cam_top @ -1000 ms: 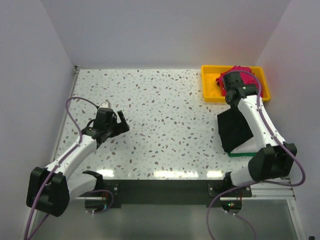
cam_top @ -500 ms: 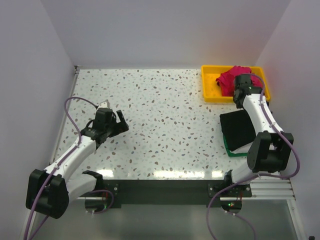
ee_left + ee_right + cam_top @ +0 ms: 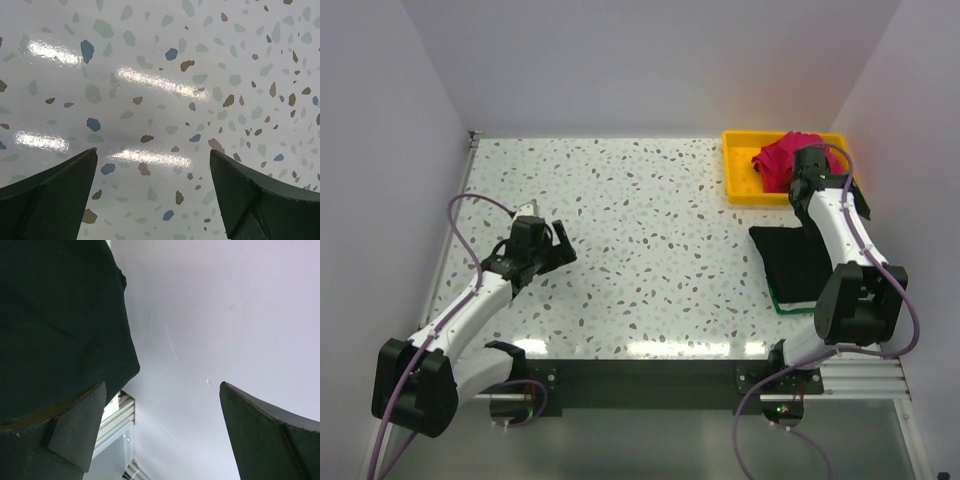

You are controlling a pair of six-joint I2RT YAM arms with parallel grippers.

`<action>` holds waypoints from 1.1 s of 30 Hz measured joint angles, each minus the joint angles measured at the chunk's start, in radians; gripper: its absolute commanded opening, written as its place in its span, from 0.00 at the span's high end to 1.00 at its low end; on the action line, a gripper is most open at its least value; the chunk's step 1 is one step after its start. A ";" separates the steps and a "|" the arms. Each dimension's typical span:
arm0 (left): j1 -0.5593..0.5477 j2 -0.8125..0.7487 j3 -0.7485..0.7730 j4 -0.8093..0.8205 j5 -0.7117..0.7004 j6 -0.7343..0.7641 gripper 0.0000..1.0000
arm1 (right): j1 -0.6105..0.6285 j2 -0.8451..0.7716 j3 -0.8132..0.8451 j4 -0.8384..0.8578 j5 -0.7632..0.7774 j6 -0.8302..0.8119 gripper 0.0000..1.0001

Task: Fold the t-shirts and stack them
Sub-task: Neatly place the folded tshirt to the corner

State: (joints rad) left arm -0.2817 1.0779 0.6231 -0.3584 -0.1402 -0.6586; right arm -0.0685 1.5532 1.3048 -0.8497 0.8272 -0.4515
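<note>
A folded black t-shirt (image 3: 790,262) lies flat at the right of the table, on a green t-shirt (image 3: 778,304) of which only an edge shows. A magenta t-shirt (image 3: 782,154) is bunched in the yellow tray (image 3: 740,172). My right gripper (image 3: 861,203) hangs open past the black shirt's far right corner, facing the right wall. In the right wrist view the black cloth (image 3: 60,315) fills the upper left, and nothing sits between the open fingers of the right gripper (image 3: 162,386). My left gripper (image 3: 556,246) (image 3: 153,151) is open over bare table at the left.
The speckled table (image 3: 650,230) is walled at the back and on both sides. The right wall (image 3: 225,315) stands close to my right gripper. The yellow tray sits in the far right corner, just behind the right arm.
My right gripper has opened and let go of the black t-shirt, which now lies flatter on the stack. The right wrist swung toward the right wall. The left arm stayed put.
</note>
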 measured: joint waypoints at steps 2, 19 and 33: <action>0.000 0.000 0.000 -0.001 -0.003 0.000 0.00 | 0.000 0.000 0.005 0.006 -0.002 0.027 0.01; 0.000 -0.021 0.014 -0.027 -0.025 -0.002 0.00 | -0.001 -0.598 -0.177 0.373 -0.488 0.677 0.01; 0.000 -0.121 0.138 -0.103 -0.067 -0.023 0.00 | -0.004 -0.618 -0.499 0.578 -1.185 0.926 0.01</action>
State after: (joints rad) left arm -0.2817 0.9569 0.7612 -0.4614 -0.2070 -0.6811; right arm -0.0723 0.9352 0.8059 -0.2722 -0.3580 0.4747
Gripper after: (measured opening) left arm 0.997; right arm 0.986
